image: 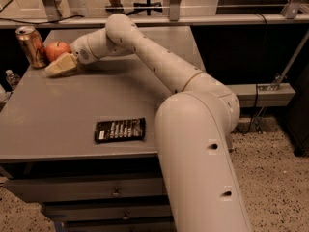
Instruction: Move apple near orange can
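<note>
The red-orange apple (57, 50) sits at the far left of the grey table (72, 115), right beside the golden-orange can (30, 46), which stands upright to its left. My gripper (59, 63) is at the apple, reaching in from the right, with its pale tip lying along the apple's near side. The far side of the apple and the rest of the gripper behind it are hidden. The white arm (145, 57) stretches across the table from the lower right.
A flat black snack wrapper (119, 129) lies near the table's front edge. A small clear bottle (11, 77) stands off the table's left edge. The arm's large base (203, 168) fills the right foreground. Drawers (116, 192) are under the table.
</note>
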### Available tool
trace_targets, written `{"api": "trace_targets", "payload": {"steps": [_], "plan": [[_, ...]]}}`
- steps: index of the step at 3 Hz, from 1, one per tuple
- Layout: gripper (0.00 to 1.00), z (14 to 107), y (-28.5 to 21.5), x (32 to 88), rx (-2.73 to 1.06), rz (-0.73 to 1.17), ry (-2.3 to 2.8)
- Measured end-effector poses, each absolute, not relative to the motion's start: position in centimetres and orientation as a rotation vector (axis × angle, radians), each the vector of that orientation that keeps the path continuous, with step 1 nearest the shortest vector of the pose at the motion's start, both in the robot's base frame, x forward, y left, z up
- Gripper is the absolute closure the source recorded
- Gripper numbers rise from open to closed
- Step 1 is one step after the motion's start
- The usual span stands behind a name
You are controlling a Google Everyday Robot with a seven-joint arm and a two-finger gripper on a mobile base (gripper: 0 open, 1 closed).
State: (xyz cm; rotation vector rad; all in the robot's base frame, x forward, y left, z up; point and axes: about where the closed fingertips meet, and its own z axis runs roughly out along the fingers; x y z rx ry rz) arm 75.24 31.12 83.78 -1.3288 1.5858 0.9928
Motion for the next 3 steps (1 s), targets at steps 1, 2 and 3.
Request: {"api": "trace_targets", "payload": {"steps": [1, 2, 3], "plan": [[0.0, 83.6, 31.0, 75.3, -1.334, 0.992, 1.59], [0.0, 83.9, 29.9, 75.8, -1.327, 0.954, 1.6], [0.0, 85.2, 26.1, 76.7, -1.322, 0.844, 1.631]]}}
